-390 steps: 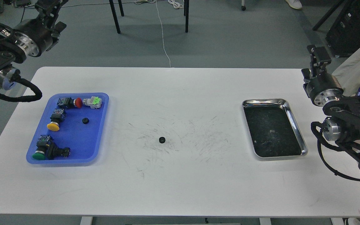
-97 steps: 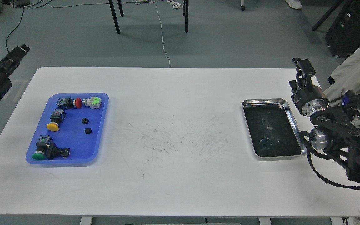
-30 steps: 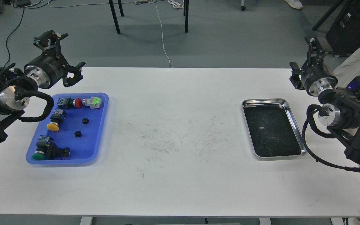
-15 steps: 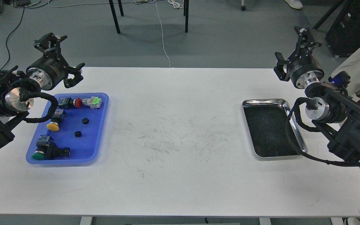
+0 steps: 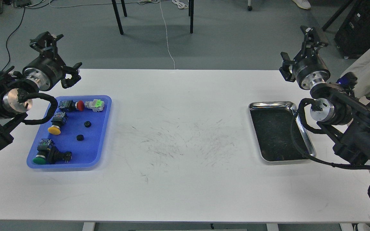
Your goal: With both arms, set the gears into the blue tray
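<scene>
The blue tray lies on the left of the white table. Both gears rest loose on its floor: one gear near the middle, the other gear just below it. Neither arm touches them. My left gripper is raised beyond the tray's far left corner, pointing away, its fingers spread with nothing between them. Over the table's far right corner my right gripper also points away from me, its fingers spread with nothing between them.
Push-button switches share the blue tray: a red one, a green-white one, a yellow one, a green one. A silver metal tray lies at the right, under my right forearm.
Since 13 s ago the gear from the table's middle has landed in the blue tray. Over the last second my right gripper rose and swung left; my left gripper drifted slightly left.
</scene>
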Robot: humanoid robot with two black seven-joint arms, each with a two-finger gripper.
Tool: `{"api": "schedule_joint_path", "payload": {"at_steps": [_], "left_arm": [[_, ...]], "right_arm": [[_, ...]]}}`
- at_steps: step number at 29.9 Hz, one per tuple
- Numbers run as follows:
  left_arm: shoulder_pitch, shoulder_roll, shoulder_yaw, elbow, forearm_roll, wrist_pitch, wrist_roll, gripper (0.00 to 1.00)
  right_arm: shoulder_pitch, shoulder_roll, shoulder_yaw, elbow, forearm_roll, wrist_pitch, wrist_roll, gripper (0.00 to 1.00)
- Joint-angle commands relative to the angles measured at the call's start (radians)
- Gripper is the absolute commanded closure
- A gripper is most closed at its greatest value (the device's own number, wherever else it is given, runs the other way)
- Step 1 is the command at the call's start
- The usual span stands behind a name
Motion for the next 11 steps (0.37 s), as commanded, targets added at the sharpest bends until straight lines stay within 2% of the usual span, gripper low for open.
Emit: {"api": "schedule_joint_path", "payload": {"at_steps": [1, 11], "left_arm": [[-0.001, -0.010, -0.003, 0.004, 0.001, -0.005, -0.018, 0.01], [-0.001, -0.011, -0.010, 0.006, 0.020, -0.011, -0.023, 0.01]], "right_arm": [[0.000, -0.001, 0.000, 0.001, 0.000, 0.000, 0.000, 0.01], [0.003, -0.001, -0.001, 0.002, 0.000, 0.000, 0.000, 0.01]]}}
